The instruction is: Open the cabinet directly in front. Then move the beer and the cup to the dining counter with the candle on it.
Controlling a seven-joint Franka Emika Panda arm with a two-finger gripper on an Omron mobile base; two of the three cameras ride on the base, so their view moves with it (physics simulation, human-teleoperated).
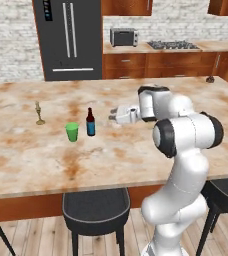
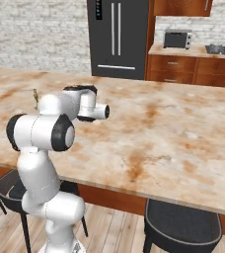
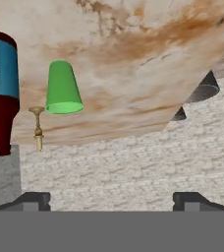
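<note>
Left base view: slim dark brown glass beer bottle with blue label [image 1: 90, 122] stands upright on the beige marble tabletop [image 1: 31, 155], bright green tapered cup [image 1: 72, 132] just beside it, thin brass candlestick [image 1: 39, 114] nearby. Jaws [image 1: 112, 115] are spread wide, empty, near the bottle. Right base view: candlestick [image 2: 35, 99] peeks out behind the arm. Hand view, flipped: bottle [image 3: 1, 88], cup [image 3: 63, 88], candlestick [image 3: 37, 127].

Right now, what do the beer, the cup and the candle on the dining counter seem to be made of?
The beer: probably glass, dark brown and glossy, with a blue paper-like label. The cup: likely plastic, one flat bright green, matte. The candle: seems brass or similar metal, yellowish and thin. The dining counter: looks like polished marble, beige with rusty veins.
</note>
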